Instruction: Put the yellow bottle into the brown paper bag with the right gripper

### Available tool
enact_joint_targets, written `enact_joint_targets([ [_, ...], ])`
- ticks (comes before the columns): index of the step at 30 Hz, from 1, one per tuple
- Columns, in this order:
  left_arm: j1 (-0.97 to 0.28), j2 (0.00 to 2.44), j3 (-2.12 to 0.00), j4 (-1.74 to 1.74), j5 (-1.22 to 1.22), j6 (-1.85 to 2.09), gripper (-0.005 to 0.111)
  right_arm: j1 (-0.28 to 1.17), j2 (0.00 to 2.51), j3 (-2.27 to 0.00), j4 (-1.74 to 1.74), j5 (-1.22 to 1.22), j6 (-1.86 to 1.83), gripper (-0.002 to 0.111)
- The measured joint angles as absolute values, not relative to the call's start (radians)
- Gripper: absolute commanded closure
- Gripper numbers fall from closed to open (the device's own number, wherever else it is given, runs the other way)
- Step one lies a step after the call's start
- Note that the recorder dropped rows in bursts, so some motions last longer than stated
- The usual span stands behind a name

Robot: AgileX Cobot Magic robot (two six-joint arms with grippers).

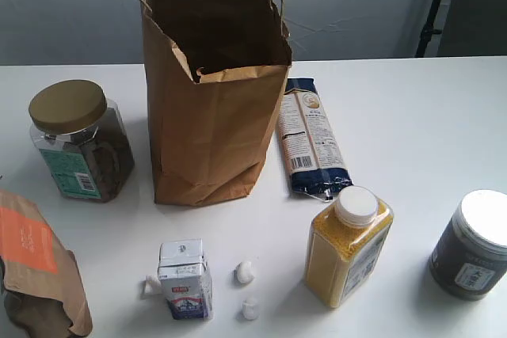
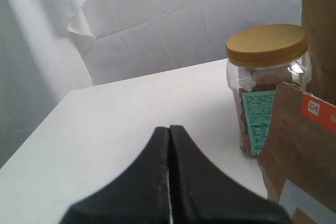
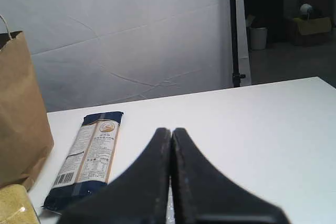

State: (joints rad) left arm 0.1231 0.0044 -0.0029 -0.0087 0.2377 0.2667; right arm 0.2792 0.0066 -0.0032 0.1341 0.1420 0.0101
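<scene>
The yellow bottle (image 1: 347,247) stands upright on the white table at the front right, white cap on top; a corner of it (image 3: 16,205) shows in the right wrist view. The brown paper bag (image 1: 212,93) stands open at the back centre, and its side (image 3: 18,114) shows in the right wrist view. My right gripper (image 3: 171,131) is shut and empty, its black fingers pressed together above bare table. My left gripper (image 2: 169,128) is shut and empty too. Neither gripper appears in the exterior view.
A gold-lidded clear jar (image 1: 79,140) stands left of the bag. A blue noodle packet (image 1: 310,138) lies to the bag's right. A dark jar with white lid (image 1: 474,244) is at the far right. A brown pouch with orange label (image 1: 36,263), a small milk carton (image 1: 184,280) and two white lumps (image 1: 245,272) sit in front.
</scene>
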Motion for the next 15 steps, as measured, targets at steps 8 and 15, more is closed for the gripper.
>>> enact_joint_targets([
  [8, 0.123, 0.004, -0.003, -0.009, 0.238, 0.267, 0.107, 0.279, 0.007, -0.003, 0.146, 0.142, 0.01, 0.108],
  [15, 0.123, 0.004, -0.003, -0.009, 0.238, 0.267, 0.107, 0.279, 0.007, -0.003, 0.295, 0.138, 0.0, 0.108],
])
